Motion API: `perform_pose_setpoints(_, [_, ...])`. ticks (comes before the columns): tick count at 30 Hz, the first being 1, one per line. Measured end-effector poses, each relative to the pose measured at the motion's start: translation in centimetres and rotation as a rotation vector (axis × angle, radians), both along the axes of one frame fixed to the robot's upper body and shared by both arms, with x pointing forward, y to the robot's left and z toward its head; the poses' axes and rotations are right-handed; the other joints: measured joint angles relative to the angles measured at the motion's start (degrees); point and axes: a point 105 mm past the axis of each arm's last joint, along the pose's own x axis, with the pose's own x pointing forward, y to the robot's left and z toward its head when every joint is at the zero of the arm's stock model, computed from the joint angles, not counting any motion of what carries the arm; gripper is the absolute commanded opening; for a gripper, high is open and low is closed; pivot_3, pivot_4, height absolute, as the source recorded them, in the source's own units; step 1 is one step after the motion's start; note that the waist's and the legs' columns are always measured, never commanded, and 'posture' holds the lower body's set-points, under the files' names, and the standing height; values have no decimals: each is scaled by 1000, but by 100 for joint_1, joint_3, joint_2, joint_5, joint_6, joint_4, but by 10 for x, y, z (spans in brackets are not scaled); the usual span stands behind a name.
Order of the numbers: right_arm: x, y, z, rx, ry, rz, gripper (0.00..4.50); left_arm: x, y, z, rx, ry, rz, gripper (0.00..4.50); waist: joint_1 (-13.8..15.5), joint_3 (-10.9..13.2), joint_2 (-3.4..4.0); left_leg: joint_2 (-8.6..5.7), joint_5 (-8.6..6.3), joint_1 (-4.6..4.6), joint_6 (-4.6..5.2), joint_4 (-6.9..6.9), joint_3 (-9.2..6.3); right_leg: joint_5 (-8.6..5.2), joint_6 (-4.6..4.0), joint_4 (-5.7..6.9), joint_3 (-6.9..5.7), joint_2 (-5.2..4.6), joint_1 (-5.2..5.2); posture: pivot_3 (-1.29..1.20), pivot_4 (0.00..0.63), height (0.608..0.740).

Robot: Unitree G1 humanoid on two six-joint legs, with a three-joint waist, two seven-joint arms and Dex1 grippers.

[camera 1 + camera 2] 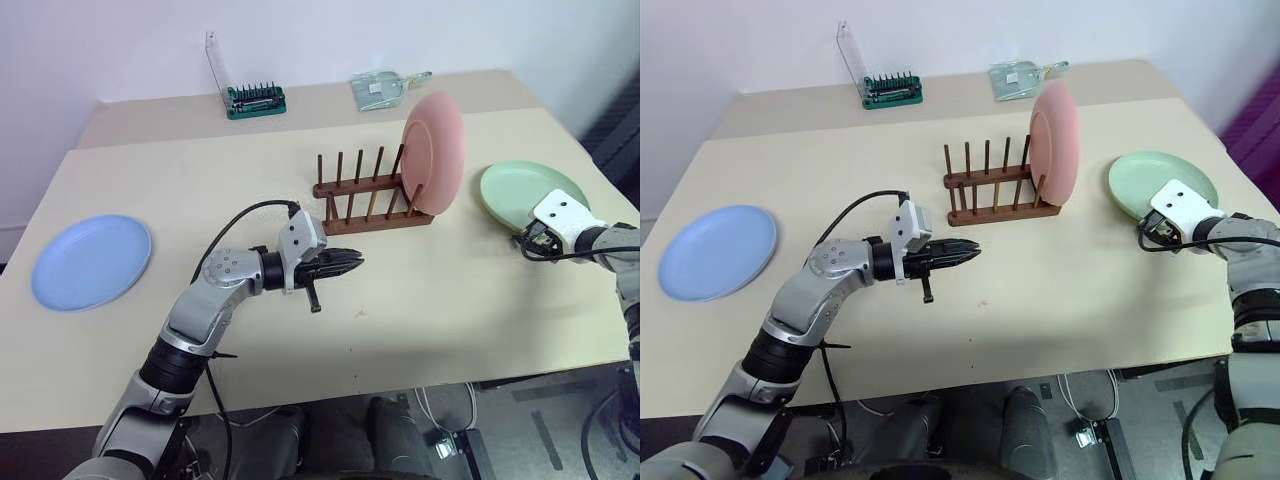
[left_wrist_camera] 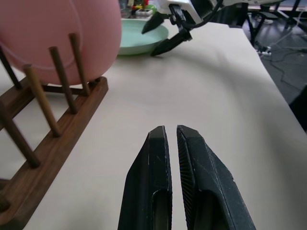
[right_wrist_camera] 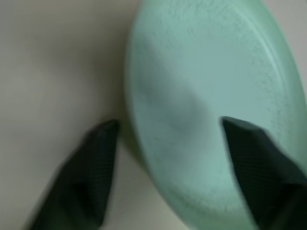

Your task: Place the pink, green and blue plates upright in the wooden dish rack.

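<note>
One plate is already standing in the wooden dish rack [image 1: 365, 200]: the pink plate [image 1: 435, 152] is leaning upright between the pegs at the rack's end nearest my right fingers, so that slot is taken and the slots beside it are staying free for the other two. I am bringing the right gripper [image 3: 168, 158] onto the green plate [image 1: 530, 193], which is lying flat on the desk [image 1: 450, 300]; its fingers [image 3: 88, 167] are spread, one just outside the near rim and one over the plate's face, straddling the edge so that a pinch there could tip the plate up. I am keeping the left gripper [image 2: 171, 143] idle in front of the rack, fingers pressed together on nothing, clear of the right arm's path. Well away from either set of fingers, the blue plate [image 1: 92, 260] is waiting flat, probably for the left arm
</note>
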Motion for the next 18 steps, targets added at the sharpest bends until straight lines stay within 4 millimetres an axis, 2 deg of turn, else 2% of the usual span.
perform_pose_setpoints(3, [-1,-2,-5,-27,0,1,160,0,2,-2,3,6,10,348,6,0,0,-2,0,0,0,0,-2,0,0,-1,0,0,1,0,150,740])
perform_pose_setpoints(4, [0,0,-4,-33,-15,8,34,-1,2,-3,4,7,12,348,-1,0,1,-2,0,0,0,0,-2,0,0,0,0,0,0,0,150,740])
perform_pose_setpoints(8, [1,0,0,-86,-74,15,34,-3,2,-1,3,-2,13,348,-9,1,1,-1,0,-1,0,-1,-4,0,0,0,0,2,-2,0,150,740])
perform_pose_setpoints(10, [4,8,12,-118,-134,53,34,-3,4,-2,11,-1,17,348,-11,3,7,-1,0,-2,-1,-2,-2,0,0,2,1,1,-6,0,150,740])
perform_pose_setpoints(11, [5,12,24,-133,-183,72,34,-3,5,-2,14,2,20,348,-14,6,13,-1,0,-6,0,-2,-1,0,0,3,2,1,-11,0,150,740])
perform_pose_setpoints(13, [7,24,62,-130,-309,103,34,-4,7,-4,18,8,30,348,-21,6,25,0,0,-10,-1,-5,4,0,0,5,9,1,-22,0,150,740])
perform_pose_setpoints(16, [-2,64,146,44,-561,203,34,-3,13,-6,8,31,55,348,-15,5,27,7,1,-9,-2,-11,1,0,0,4,7,7,-22,0,150,740])
perform_pose_setpoints(18, [-17,88,183,152,-641,284,34,-2,17,-9,3,38,79,348,8,5,22,7,0,-9,-1,-9,-3,0,0,1,5,8,-15,0,150,740])
